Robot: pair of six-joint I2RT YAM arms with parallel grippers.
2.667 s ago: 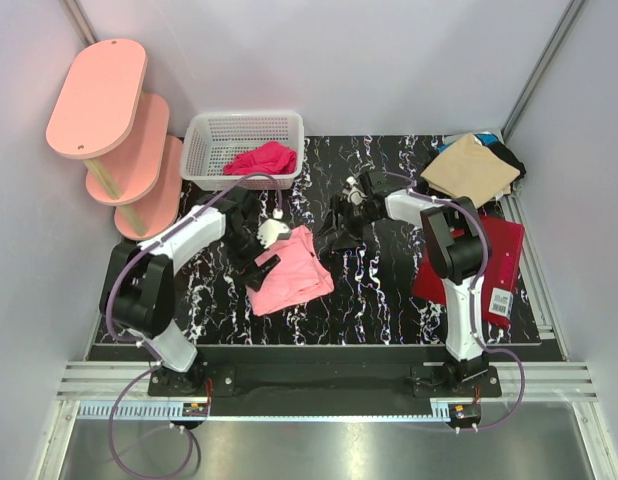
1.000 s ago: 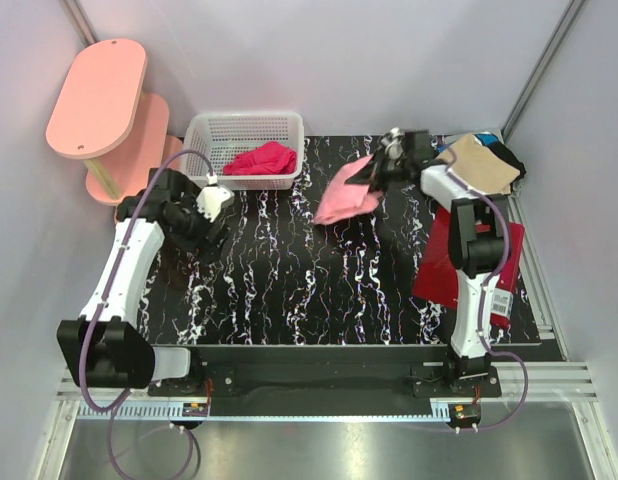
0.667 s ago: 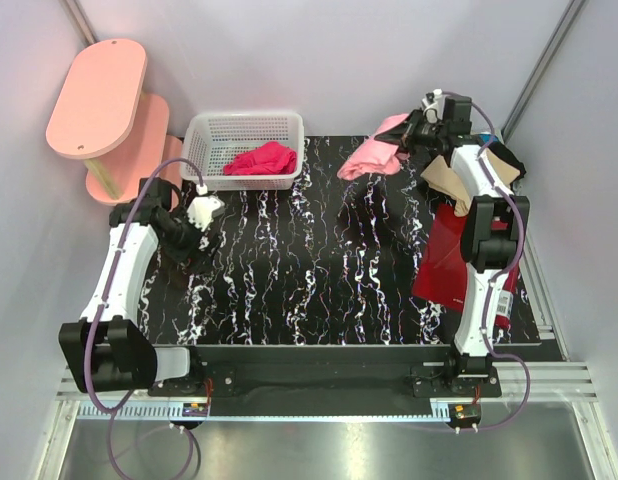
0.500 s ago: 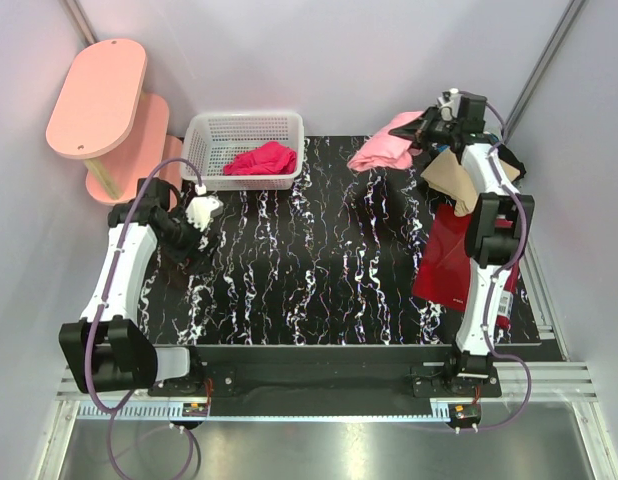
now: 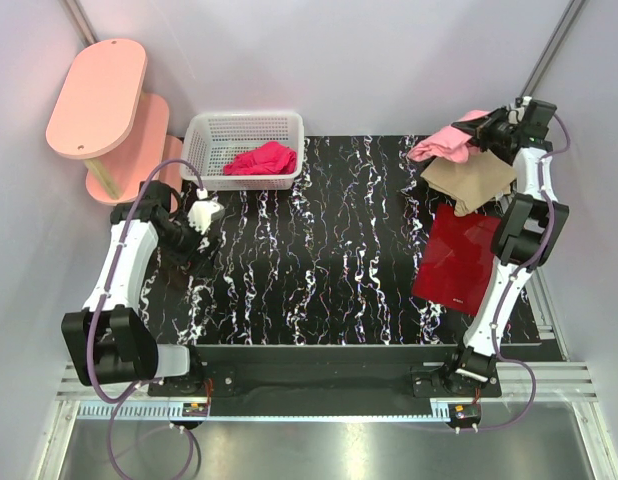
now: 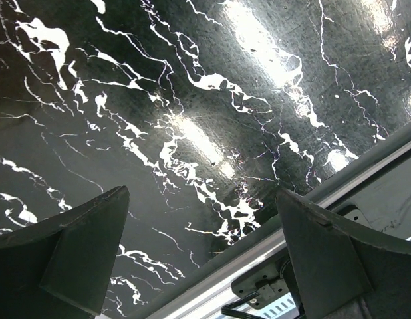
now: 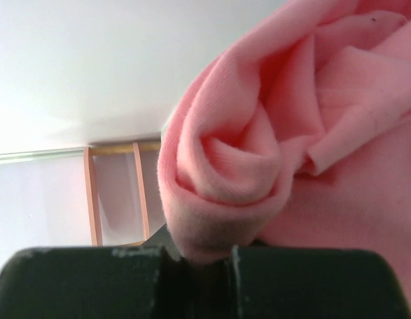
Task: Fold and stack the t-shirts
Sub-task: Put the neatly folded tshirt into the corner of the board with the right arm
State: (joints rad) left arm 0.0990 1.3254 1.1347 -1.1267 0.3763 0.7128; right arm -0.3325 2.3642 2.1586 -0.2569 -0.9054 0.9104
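Top external — pink shirt held up at the far right corner, by the stack.
Right pincer (image 5: 492, 130) is pressed together on a bunched fold of the pink shirt (image 5: 444, 146). The shirt hangs clear of the desk (image 5: 319, 250), above the far edge of the tan shirt (image 5: 471, 180) — likely so it can be laid on top. Dark red stiff-edged item lies flat nearer. Left pincer (image 6: 202, 252) hangs spread and empty over bare desk, out of the way.

The left pincer (image 6: 202, 206) gapes wide over the black marbled table (image 6: 212, 80) near its metal edge rail (image 6: 219, 269)
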